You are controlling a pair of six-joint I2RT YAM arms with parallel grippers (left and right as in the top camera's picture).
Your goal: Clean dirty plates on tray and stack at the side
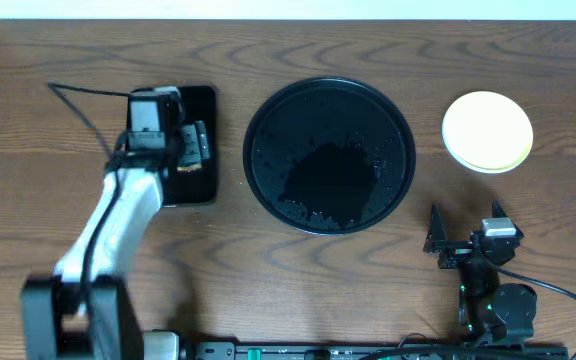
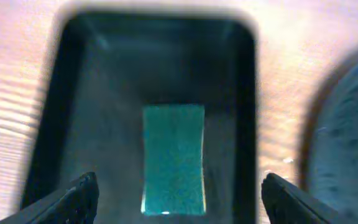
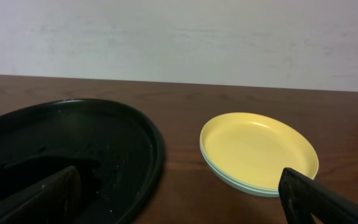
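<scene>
The plates (image 1: 487, 131) stand stacked on the table at the right, the pale yellow one on top; in the right wrist view (image 3: 258, 151) teal rims show beneath it. The large round black tray (image 1: 329, 155) sits mid-table, wet and specked, with no plate on it; its rim also shows in the right wrist view (image 3: 148, 134). My left gripper (image 1: 190, 146) is open over a small rectangular black tray (image 2: 86, 93) that holds a teal sponge (image 2: 173, 158); the fingers (image 2: 179, 199) are well above the sponge, not touching it. My right gripper (image 1: 466, 240) is open and empty near the front edge, short of the plates.
The small rectangular black tray (image 1: 196, 182) lies left of the round tray. The left arm's black cable (image 1: 83, 93) loops in the air at the far left. The right arm's base (image 1: 498, 310) sits at the front right.
</scene>
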